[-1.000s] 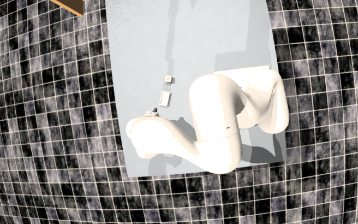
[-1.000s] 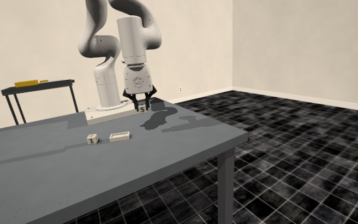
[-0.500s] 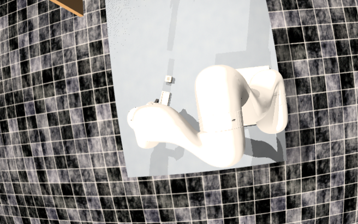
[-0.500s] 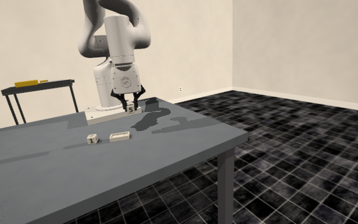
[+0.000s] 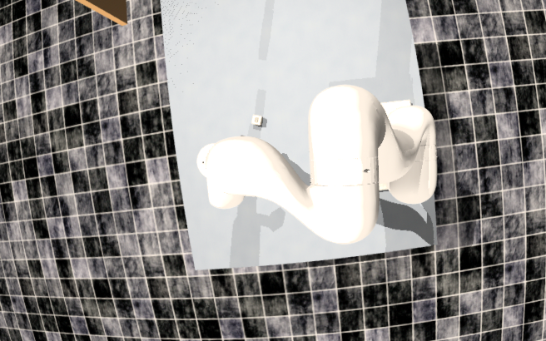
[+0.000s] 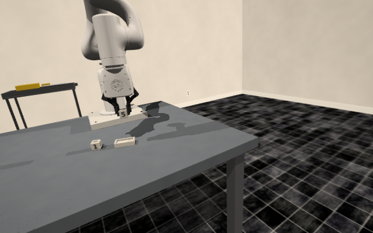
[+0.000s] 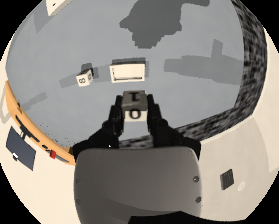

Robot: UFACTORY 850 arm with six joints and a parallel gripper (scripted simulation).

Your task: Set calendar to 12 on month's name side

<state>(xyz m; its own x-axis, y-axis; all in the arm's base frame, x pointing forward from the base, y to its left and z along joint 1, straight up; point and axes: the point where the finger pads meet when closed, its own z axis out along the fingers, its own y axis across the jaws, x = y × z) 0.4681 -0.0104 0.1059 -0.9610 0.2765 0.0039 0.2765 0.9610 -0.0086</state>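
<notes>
My gripper (image 6: 123, 111) (image 7: 134, 102) is shut on a white cube (image 6: 123, 114) (image 7: 135, 115), held in the air above the table. This cube shows a 5 towards the exterior camera; the wrist view shows a 1 and a 0 on two other faces. The white tray (image 6: 125, 144) (image 7: 127, 72) lies flat and empty on the table; the arm covers almost all of it in the top view. The other cube (image 5: 256, 121) (image 6: 96, 145) (image 7: 83, 78) stands on the table beside the tray, with a 1 towards the exterior camera and an 8 in the wrist view. No month name is legible.
The grey table (image 6: 66, 184) bears the arm's white base plate (image 6: 104, 123) behind the tray. The arm (image 5: 344, 140) spans above the table in the top view. A dark side table (image 6: 52, 88) with yellow things stands by the wall.
</notes>
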